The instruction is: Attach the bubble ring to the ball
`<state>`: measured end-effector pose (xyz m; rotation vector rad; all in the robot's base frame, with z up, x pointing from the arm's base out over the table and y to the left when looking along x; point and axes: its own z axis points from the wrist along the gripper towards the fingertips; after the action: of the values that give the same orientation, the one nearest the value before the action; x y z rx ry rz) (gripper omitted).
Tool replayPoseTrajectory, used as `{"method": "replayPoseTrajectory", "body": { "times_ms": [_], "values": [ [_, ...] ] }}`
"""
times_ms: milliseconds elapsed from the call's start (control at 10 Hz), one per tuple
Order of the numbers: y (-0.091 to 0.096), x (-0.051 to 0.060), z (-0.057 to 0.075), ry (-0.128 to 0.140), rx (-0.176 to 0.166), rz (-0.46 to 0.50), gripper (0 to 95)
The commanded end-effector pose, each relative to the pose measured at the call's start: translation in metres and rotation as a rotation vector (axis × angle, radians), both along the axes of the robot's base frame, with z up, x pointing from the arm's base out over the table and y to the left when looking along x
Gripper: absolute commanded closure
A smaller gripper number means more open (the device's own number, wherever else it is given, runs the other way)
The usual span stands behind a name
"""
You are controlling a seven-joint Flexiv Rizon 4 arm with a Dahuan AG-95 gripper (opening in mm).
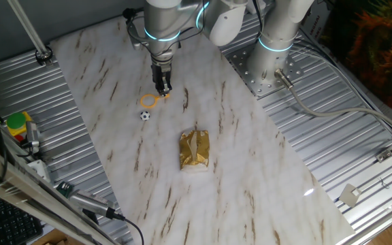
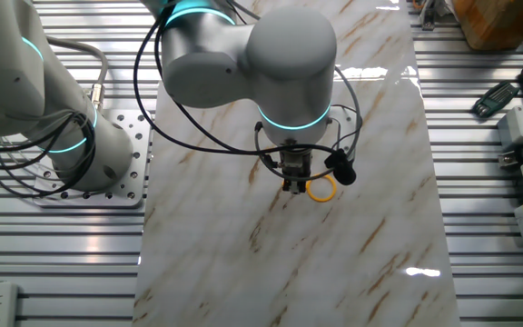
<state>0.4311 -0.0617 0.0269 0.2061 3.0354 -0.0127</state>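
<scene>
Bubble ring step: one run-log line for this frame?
phase: grasp | gripper at bubble ring handle | ball apart, on table | ring not on ball

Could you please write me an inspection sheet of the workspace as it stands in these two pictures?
Surface: marble-patterned board on a ribbed metal table.
Job's things: bubble ring lies flat at the gripper; ball sits just beside it, apart and outside the hoop.
Clutter: gold foil packet mid-board, away from both.
Gripper: gripper is down at the ring's handle end; whether it grips the handle cannot be told.
Cables: black cables loop around the wrist; a grey cable crosses the table.
Surroundings: yellow-green device at the table's edge.
</scene>
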Motion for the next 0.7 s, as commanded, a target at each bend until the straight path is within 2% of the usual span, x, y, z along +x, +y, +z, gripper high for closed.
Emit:
{"method": "replayPoseTrajectory", "body": {
  "times_ms": [100, 700],
  "values": [
    [0.0005, 0.0001, -0.0012, 0.000, 0.001, 0.002, 76.0],
    [0.0009, 0.0000, -0.0039, -0.002, 0.000, 0.005, 76.0]
  ]
}}
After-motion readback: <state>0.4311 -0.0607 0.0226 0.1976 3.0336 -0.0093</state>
